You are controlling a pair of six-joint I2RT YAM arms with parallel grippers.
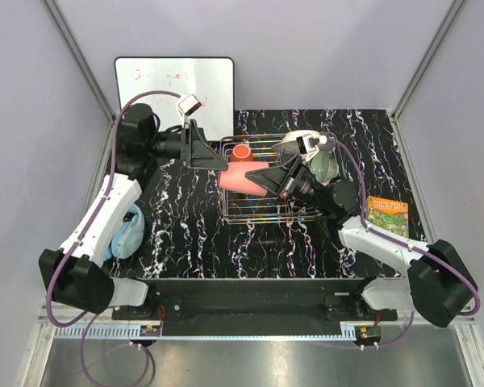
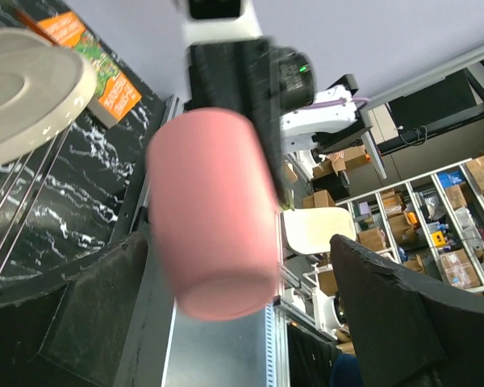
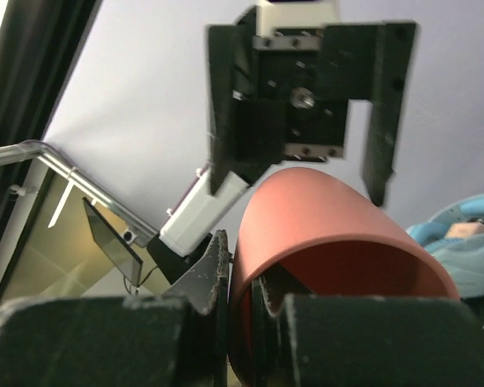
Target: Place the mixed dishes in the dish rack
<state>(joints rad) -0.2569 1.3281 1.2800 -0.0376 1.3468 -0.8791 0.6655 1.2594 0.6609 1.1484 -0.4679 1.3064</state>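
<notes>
The pink cup (image 1: 242, 177) lies sideways in the air over the silver wire dish rack (image 1: 258, 214). My right gripper (image 1: 276, 179) is shut on its rim, one finger inside and one outside, as the right wrist view shows the cup (image 3: 331, 218) and gripper (image 3: 244, 266). My left gripper (image 1: 214, 153) is open at the rack's left side, facing the cup's base (image 2: 214, 210). Its fingers (image 2: 363, 298) stand wide apart, clear of the cup. The orange mug (image 1: 241, 151) stands in the rack. A white bowl (image 1: 294, 143) and a mint-green bowl (image 1: 323, 165) sit at the rack's back right.
A white whiteboard (image 1: 169, 89) lies at the back left. Blue shoes (image 1: 127, 232) lie by the left arm. An orange book (image 1: 387, 215) lies right of the rack on the black marbled table.
</notes>
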